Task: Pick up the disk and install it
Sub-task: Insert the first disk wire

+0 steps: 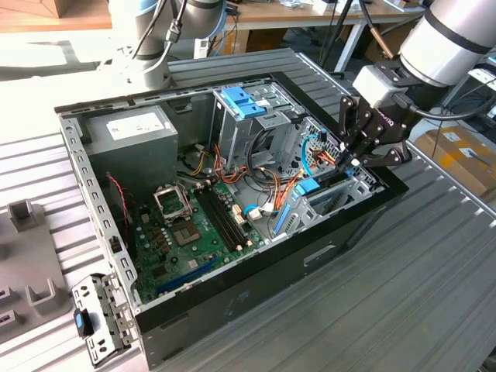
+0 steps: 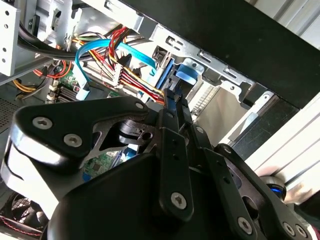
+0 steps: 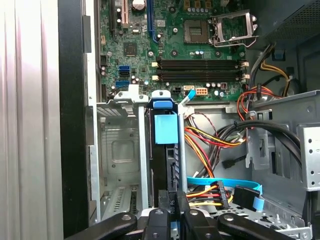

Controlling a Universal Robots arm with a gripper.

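Black fingers of the gripper (image 1: 358,159) pinch closed on the blue-railed silver disk (image 3: 166,150). It stands edge-up in the metal drive bay (image 3: 120,150) at the open black computer case (image 1: 256,267) corner.

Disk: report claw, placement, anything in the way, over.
Claw shut on flat metal disk with blue rails. Disk upright in grey metal drive cage slot. Red, yellow and black cables close alongside.

Robotics lab: opened computer case (image 1: 232,302) on ribbed aluminium table (image 1: 434,279), cluttered workbenches (image 1: 310,15) behind.
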